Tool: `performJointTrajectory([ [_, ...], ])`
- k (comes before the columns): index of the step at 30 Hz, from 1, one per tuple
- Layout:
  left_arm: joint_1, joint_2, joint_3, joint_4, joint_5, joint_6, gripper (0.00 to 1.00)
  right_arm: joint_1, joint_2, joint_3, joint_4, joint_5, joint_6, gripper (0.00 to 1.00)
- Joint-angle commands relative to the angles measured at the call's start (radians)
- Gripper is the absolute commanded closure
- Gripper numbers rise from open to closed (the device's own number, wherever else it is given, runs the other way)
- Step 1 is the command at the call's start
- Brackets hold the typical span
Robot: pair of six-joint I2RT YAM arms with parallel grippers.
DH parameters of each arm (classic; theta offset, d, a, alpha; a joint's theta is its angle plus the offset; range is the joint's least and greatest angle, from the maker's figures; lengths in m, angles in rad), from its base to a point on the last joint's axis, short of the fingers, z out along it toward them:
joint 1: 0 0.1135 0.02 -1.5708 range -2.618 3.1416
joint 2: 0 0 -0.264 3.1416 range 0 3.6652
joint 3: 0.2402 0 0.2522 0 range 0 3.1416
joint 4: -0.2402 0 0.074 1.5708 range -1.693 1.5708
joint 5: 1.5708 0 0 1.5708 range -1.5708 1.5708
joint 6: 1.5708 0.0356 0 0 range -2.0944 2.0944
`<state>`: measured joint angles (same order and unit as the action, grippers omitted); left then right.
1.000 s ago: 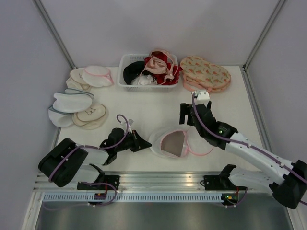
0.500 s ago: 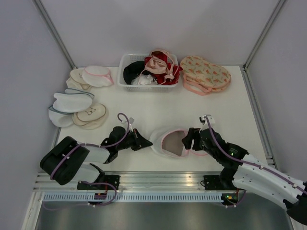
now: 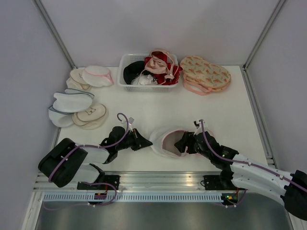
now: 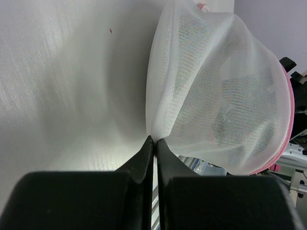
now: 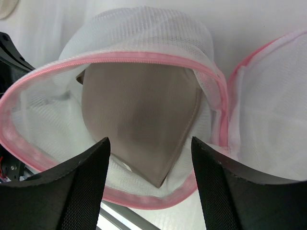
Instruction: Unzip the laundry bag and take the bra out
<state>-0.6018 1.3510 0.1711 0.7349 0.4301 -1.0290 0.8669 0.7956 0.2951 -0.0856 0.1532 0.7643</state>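
The laundry bag [image 3: 165,143], white mesh with pink zipper trim, lies unzipped near the table's front edge. A beige bra cup [image 5: 139,115] shows inside its open mouth. My left gripper [image 3: 144,143] is shut on the bag's left mesh edge [image 4: 154,136]; the bag [image 4: 216,96] bulges away from it. My right gripper [image 3: 184,143] is open at the bag's right opening, its fingers [image 5: 84,191] on either side of the bra cup, not closed on it. The opened pink-trimmed flap [image 5: 273,110] lies to the right.
A white basket [image 3: 130,82] of bras stands at the back. Beige floral pouches [image 3: 205,72] lie back right. White pouches with blue trim [image 3: 72,101] and cream pouches [image 3: 91,114] lie at the left, and pink-trimmed ones [image 3: 98,74] behind them.
My right arm has swung from mid-table down and left to the bag's mouth, its open gripper now at the bra. The left gripper has kept its hold on the bag.
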Motion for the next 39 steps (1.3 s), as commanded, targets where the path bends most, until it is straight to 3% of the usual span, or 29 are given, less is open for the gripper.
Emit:
performJointTrajectory([
  [1,-0.003,-0.023,0.01,0.023,0.022,-0.02,0.98,0.003,0.011,0.015,0.078,-0.02,0.018,0.27],
  [9,-0.003,-0.023,0.007,0.027,0.027,-0.022,0.98,0.003,0.108,-0.008,0.159,0.008,0.032,0.27],
  [17,-0.006,-0.015,-0.007,0.049,0.029,-0.026,0.98,0.003,0.217,-0.063,0.403,-0.044,0.047,0.29],
  [22,-0.015,-0.001,-0.012,0.072,0.03,-0.037,0.98,0.004,0.228,-0.102,0.608,-0.107,0.081,0.72],
  [26,-0.023,0.016,-0.013,0.093,0.03,-0.043,0.98,0.006,0.246,-0.093,0.676,-0.148,0.082,0.8],
  [27,-0.024,0.019,-0.015,0.098,0.032,-0.046,0.98,0.006,0.251,-0.082,0.675,-0.15,0.082,0.88],
  [28,-0.024,0.022,-0.018,0.107,0.032,-0.046,0.98,0.006,0.258,-0.071,0.652,-0.149,0.073,0.99],
  [32,-0.024,0.011,-0.031,0.107,0.024,-0.051,0.98,0.007,0.194,0.016,0.444,-0.15,0.008,1.0],
  [35,-0.024,-0.015,-0.038,0.074,0.007,-0.039,0.98,0.007,0.096,0.119,0.152,-0.148,-0.092,1.0],
  [39,-0.023,-0.033,-0.025,0.031,-0.014,-0.019,0.98,0.007,-0.06,0.222,-0.133,-0.289,-0.206,1.0],
])
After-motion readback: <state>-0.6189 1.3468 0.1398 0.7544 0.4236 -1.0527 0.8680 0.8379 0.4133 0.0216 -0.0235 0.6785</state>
